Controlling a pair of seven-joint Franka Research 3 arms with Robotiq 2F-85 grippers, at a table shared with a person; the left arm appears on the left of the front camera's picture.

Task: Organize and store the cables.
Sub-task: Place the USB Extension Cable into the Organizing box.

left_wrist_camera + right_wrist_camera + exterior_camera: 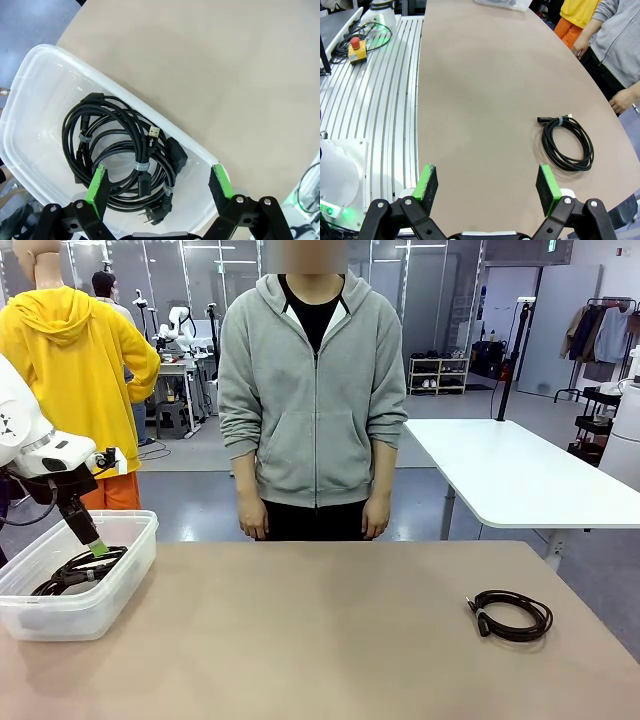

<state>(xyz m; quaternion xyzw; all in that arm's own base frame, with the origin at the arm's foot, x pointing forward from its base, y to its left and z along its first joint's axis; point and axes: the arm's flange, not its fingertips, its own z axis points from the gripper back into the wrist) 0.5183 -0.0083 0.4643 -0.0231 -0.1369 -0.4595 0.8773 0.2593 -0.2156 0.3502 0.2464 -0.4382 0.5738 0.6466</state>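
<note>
- The left gripper (159, 185) stands wide and holds nothing; in the front view it hangs over the clear bin (128, 570) at the lower left of the frame.
- Several coiled cables (120, 155) lie inside the bin, bundled and overlapping, directly below the green fingertips (96, 184).
- The right gripper (489, 186) is also spread wide and empty, above bare table (480, 100) at the bottom of its wrist view.
- One coiled cable (511, 615) lies loose on the table at the lower right of the front view, well apart from the bin.
- Risk: a fingertip may snag a loop of the stored cables as the left arm lifts, dragging a coil back out.
- Risk: the loose coil is thin and flat; a grip on a single strand may let the loop unwind or slip.
- The person (313, 390) stands at the far edge, hands down.
</note>
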